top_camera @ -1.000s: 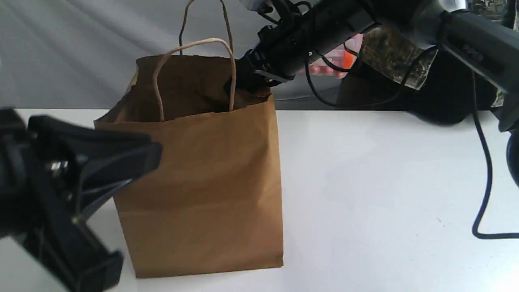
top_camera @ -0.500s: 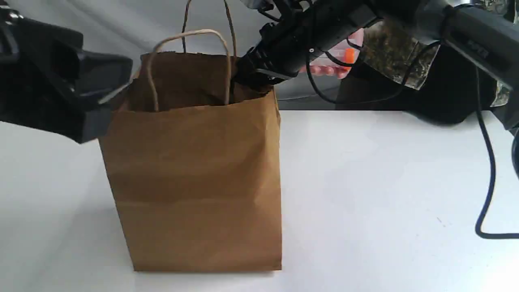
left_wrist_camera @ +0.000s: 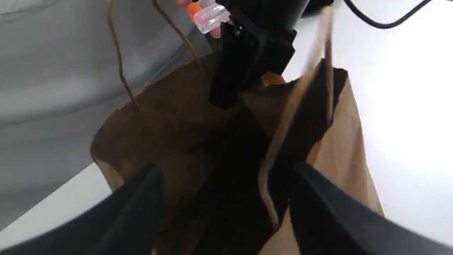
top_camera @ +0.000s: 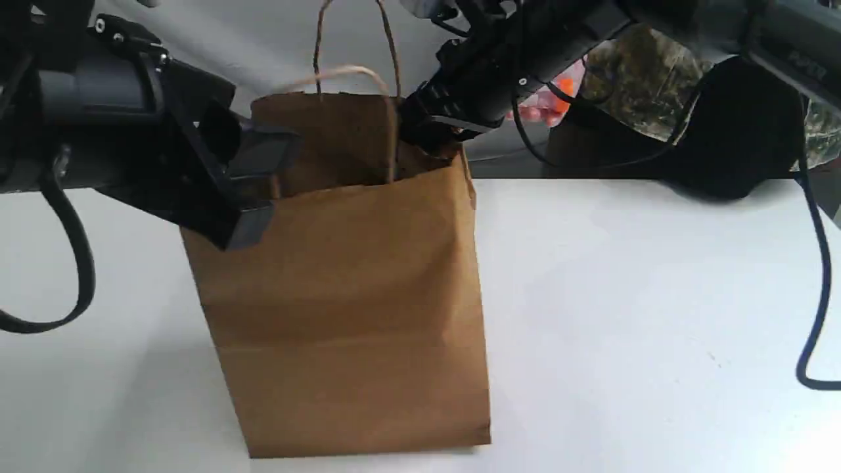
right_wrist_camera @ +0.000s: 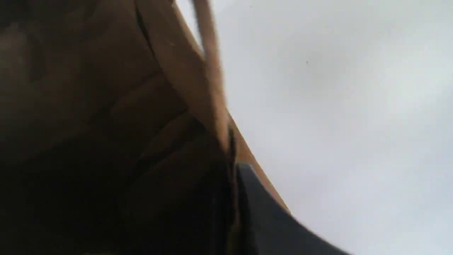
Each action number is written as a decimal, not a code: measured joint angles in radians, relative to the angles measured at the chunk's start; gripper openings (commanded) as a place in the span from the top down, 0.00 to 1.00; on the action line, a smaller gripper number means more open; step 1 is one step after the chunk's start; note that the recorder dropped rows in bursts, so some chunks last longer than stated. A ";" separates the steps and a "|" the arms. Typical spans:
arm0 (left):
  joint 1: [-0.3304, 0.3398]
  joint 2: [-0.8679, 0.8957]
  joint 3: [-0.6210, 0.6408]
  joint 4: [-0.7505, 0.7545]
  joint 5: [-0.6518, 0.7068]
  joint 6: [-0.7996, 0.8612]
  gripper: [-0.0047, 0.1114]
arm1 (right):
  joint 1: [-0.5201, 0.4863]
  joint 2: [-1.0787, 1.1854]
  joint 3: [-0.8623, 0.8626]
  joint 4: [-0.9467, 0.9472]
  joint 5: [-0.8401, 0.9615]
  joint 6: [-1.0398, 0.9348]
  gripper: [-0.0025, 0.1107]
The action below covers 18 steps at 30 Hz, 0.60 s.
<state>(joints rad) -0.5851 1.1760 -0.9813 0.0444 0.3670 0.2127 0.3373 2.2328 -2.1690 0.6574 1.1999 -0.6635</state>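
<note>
The nearest worry from my station is my left claw [top_camera: 266,184]. Its fingers [left_wrist_camera: 141,198] stand apart, straddling the left rim of the bag [top_camera: 341,295], and the near handle [top_camera: 355,69] loops just beside them, so a finger could snag that twine or crumple the paper. Farther back, my right claw [top_camera: 430,135] seems clamped on the rear right corner of the rim, though its wrist view is too dark to be sure. A hard pull there could tear the paper or tip the bag, which stands upright on the white table [top_camera: 624,295]. Behind it, a person's hand [top_camera: 545,102] sits close to that arm and could get bumped. I count 1 bag, 2 handles, 2 claws and 1 hand.
</note>
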 measured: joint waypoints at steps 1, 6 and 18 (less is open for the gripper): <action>0.000 0.000 0.000 0.000 -0.008 0.001 0.48 | 0.000 -0.003 0.011 0.009 -0.002 -0.010 0.98; 0.006 0.013 0.000 -0.002 -0.033 0.007 0.48 | 0.000 -0.005 0.039 0.062 -0.008 -0.051 0.98; 0.015 0.037 -0.051 -0.312 0.077 0.122 0.48 | 0.000 -0.021 0.046 0.067 0.003 -0.082 0.98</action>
<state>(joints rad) -0.5700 1.2130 -1.0320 -0.2673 0.4440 0.3350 0.3373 2.2120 -2.1226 0.7248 1.2030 -0.7457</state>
